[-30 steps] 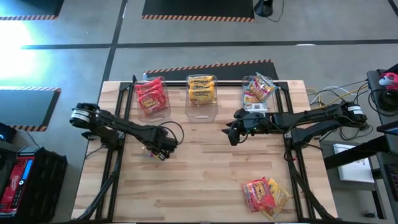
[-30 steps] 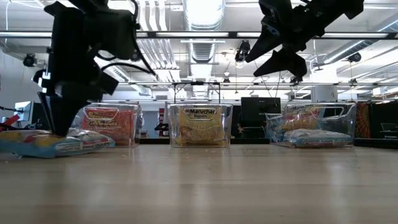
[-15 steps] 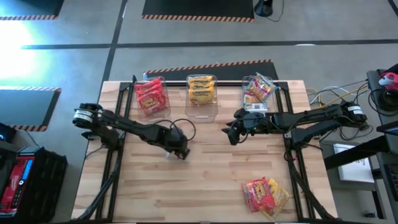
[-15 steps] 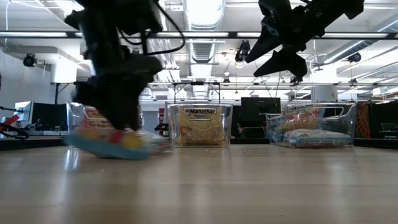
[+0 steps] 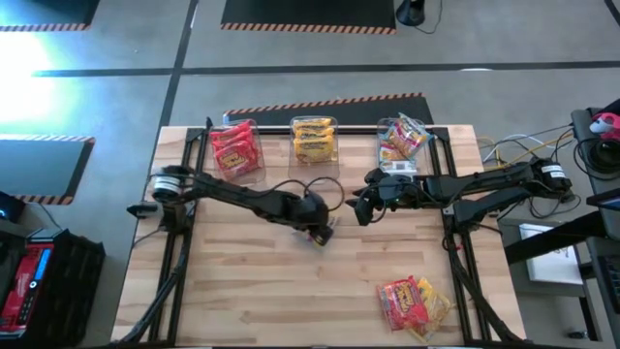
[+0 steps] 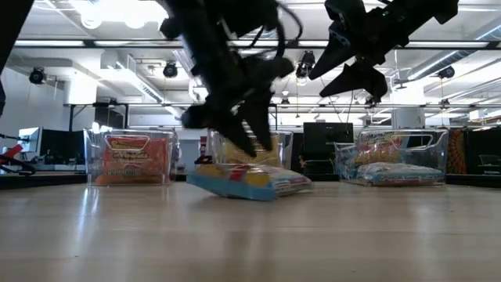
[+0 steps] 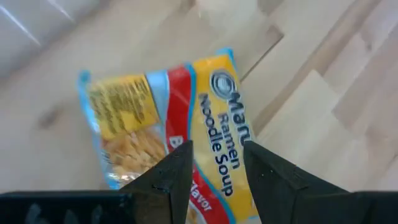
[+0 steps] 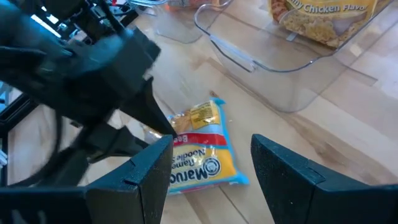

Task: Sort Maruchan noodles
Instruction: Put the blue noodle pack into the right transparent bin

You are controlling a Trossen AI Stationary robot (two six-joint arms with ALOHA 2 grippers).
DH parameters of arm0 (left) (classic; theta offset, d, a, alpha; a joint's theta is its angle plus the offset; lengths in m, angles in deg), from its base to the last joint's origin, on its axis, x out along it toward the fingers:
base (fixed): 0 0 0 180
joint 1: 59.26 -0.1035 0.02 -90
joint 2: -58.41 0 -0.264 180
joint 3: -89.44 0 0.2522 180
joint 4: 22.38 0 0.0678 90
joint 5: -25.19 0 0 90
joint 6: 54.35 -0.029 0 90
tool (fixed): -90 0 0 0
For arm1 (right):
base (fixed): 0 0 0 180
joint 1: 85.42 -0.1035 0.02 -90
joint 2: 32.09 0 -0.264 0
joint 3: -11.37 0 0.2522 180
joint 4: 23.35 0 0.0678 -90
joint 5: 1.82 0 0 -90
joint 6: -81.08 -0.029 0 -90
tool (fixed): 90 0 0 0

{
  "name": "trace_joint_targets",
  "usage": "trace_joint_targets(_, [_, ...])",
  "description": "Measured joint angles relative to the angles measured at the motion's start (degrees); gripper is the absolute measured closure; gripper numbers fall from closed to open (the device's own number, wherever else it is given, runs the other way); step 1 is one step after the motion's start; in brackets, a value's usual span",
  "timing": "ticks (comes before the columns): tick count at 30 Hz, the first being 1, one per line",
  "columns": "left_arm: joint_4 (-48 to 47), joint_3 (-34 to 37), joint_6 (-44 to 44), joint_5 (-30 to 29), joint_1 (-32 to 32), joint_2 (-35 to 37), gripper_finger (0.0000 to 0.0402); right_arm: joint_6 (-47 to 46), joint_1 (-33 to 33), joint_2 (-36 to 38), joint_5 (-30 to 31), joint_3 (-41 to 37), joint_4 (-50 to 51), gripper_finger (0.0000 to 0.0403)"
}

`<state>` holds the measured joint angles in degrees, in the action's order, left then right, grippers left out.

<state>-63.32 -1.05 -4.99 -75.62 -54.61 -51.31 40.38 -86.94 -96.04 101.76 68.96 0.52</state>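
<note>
High view: left hand [image 5: 318, 230] is out at the table's [image 5: 291, 291] middle, just in front of the centre bin [image 5: 315, 147], clamped on a multicoloured packet [image 5: 323, 233] that peeks out under it. Right hand [image 5: 359, 208] waits just to its right, apart from it, fingers spread, holding nothing. Three clear bins along the far edge: red packets in the left bin [image 5: 235, 148], yellow ones in the centre bin, multicoloured ones in the right bin [image 5: 401, 142]. A loose pile [image 5: 414, 303] at the near right corner; count unclear, at least two.

Low view: packet [image 6: 249, 180] is held near flat, long axis roughly across the view, one end slightly raised, left hand [image 6: 254, 145] pinching from above. Right hand [image 6: 344, 66] is up high, jaws apart.

Left wrist view: packet [image 7: 168, 134] runs straight out from between the fingers [image 7: 171, 177], print reading "Ramen Noodle Soup" along its length.

Right wrist view: same packet [image 8: 202, 149] just above the wood in front of the centre bin [image 8: 273, 68], left hand [image 8: 155, 127] on its end; right fingers [image 8: 152, 168] wide apart.
</note>
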Motion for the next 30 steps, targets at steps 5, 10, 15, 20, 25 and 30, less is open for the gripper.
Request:
trace_joint_targets(5, [-9.1, -5.1, -4.9, -2.1, -0.2, -0.3, 0.0275, -0.8, -0.1, 0.0, 0.0, 0.0, 0.1, 0.0197])
trace_joint_targets(10, [-13.3, -3.0, -3.8, -3.2, -0.4, 1.6, 0.0275, -0.9, -0.9, 0.0, 0.0, 0.0, 0.3, 0.0197])
trace_joint_targets(15, [-13.2, 0.8, -11.1, -2.0, 0.7, 2.5, 0.0275, 0.3, -2.4, 0.0, 0.0, -0.2, 0.5, 0.0197])
trace_joint_targets(20, [-10.6, 1.8, -29.9, 0.4, 2.4, 2.8, 0.0275, 0.9, -2.6, 0.0, 0.0, -1.5, 0.4, 0.0197])
trace_joint_targets(25, [-4.2, 1.4, -52.0, 4.3, 3.3, 3.0, 0.0275, 0.1, -2.6, 0.0, 0.0, -3.7, 0.3, 0.0197])
trace_joint_targets(30, [-0.6, 1.5, -57.2, 4.9, 2.3, 3.0, 0.0275, -4.1, -2.6, 0.0, 0.0, -6.4, 0.3, 0.0197])
